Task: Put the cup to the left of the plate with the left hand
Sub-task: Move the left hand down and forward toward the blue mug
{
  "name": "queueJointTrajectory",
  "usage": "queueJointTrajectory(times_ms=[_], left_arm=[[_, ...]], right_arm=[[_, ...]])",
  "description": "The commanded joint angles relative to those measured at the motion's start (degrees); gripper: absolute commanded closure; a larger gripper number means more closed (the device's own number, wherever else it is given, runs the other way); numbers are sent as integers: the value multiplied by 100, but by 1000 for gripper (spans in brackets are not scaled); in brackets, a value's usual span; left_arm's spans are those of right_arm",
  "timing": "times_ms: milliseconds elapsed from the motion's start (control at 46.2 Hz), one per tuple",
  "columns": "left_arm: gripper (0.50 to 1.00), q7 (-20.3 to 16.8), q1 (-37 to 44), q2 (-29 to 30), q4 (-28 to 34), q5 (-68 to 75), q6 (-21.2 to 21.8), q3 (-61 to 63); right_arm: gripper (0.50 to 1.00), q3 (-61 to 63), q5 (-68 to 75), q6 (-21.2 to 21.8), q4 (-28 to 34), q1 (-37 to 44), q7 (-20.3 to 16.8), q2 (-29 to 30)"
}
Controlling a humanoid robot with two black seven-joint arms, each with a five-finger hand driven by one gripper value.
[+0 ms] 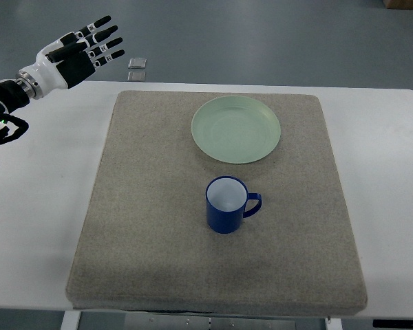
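Left hand (82, 47) hovered at 10 o'clock, fingers spread, holding nothing; cup (226, 204) upright, empty, at plate's (236, 128) 6 o'clock.

A grey-beige fabric mat (158, 227) lies flat on a white table (41, 206), covering most of its top. Two small grey squares (136, 69) lie on the floor beyond the table's far edge.

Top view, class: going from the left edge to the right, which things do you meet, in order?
left hand → two small grey squares on the floor → green plate. The blue cup overlaps the plate's span, so it is left out.
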Motion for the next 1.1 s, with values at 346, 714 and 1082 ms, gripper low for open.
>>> queueJointTrajectory(times_ms=[346,714,1082], left_arm=[[501,-70,40,-20,62,-96,-10,-36],[500,-580,146,-73,27,27,-117,-9],[501,-1020,470,445,-1624,1679,-80,-18]], right_arm=[[568,0,0,0,0,0,0,0],[568,0,0,0,0,0,0,0],[568,0,0,0,0,0,0,0]])
